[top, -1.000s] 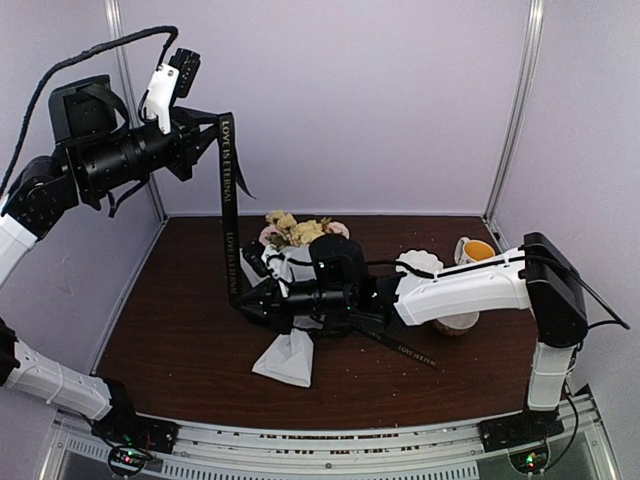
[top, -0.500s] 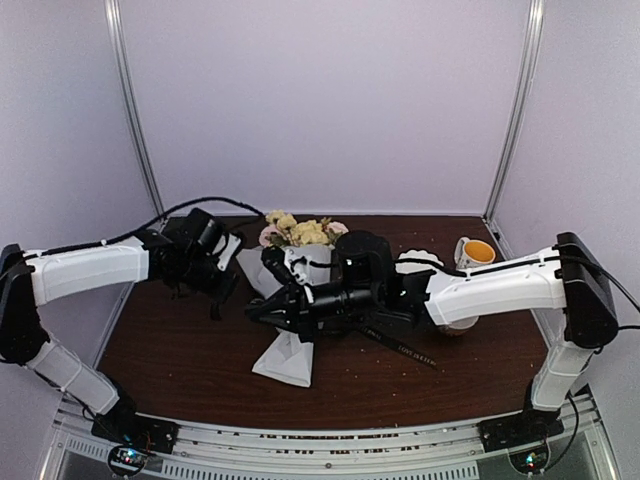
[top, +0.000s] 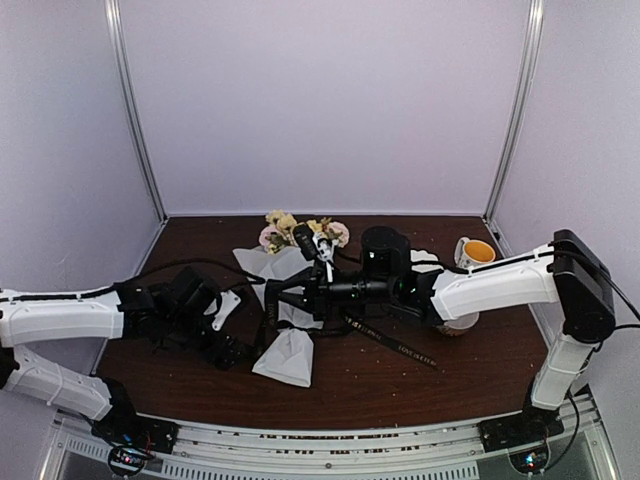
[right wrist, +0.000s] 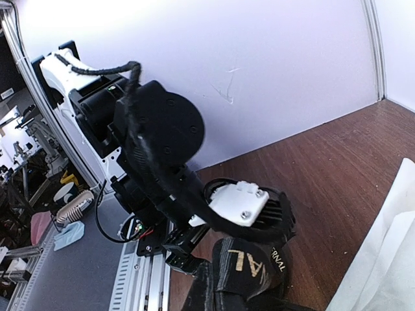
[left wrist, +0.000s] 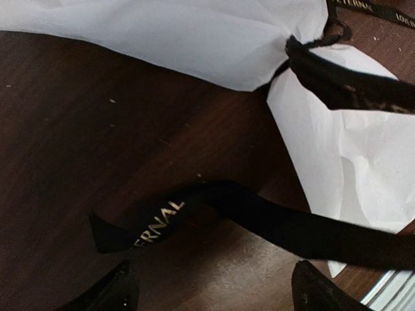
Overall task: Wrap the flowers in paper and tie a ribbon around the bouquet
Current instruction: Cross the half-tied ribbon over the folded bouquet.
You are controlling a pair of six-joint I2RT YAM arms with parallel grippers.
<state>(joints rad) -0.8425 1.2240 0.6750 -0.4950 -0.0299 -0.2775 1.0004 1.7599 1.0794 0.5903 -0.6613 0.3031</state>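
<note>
We now hold the ribbon (left wrist: 272, 223) pinched only in our right gripper (right wrist: 224, 285), since our left gripper (left wrist: 214, 295) has just spread its jaws, leaving the loose end on the table (left wrist: 97, 129) beside the bouquet (top: 285, 355), the knot likely unfinished.

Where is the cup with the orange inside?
In the top view, the cup stands at the table's far right, near the corner post, behind the right arm.

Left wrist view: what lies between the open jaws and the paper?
A lettered end of the ribbon crosses between the left gripper and the paper; the left wrist view shows it.
</note>
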